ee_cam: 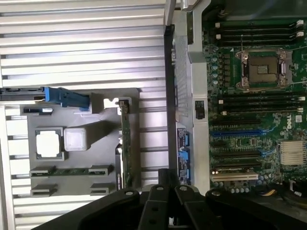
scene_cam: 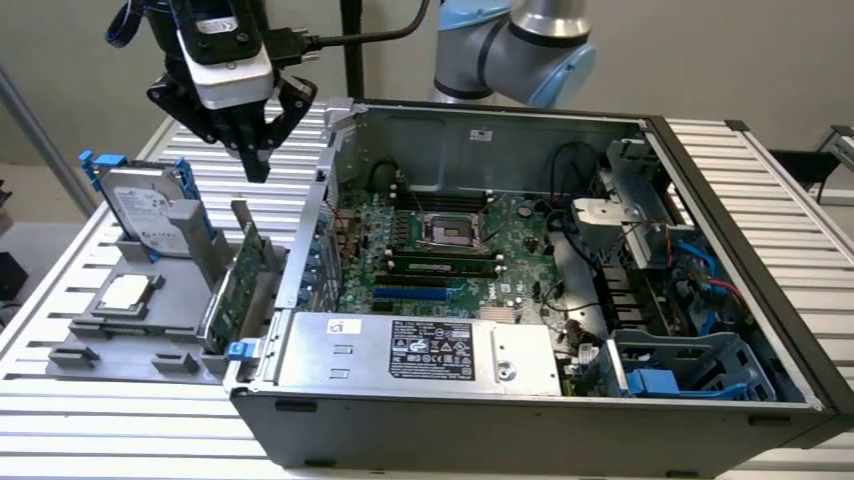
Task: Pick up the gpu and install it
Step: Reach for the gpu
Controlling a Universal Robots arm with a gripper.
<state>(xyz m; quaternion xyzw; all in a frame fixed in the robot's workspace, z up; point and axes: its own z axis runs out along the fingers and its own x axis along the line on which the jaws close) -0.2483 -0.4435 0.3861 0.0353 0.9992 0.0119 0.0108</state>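
The gpu (scene_cam: 242, 272) is a thin green card standing on its edge in a grey holder (scene_cam: 127, 335), just outside the open computer case (scene_cam: 534, 420). In the wrist view the gpu (ee_cam: 125, 143) appears edge-on as a narrow green strip. My gripper (scene_cam: 256, 162) hangs above the card's far end, clear of it, with its black fingers shut together and nothing between them. The shut gripper (ee_cam: 167, 184) also shows in the wrist view, near the case wall.
A silver hard drive with blue rails (scene_cam: 147, 215) and a square CPU chip (scene_cam: 124, 293) share the holder. Inside the case lie the motherboard (scene_cam: 507, 225) with a blue slot (ee_cam: 237, 132), a power supply (scene_cam: 427, 350) and cables. The slatted table (scene_cam: 107, 440) surrounds everything.
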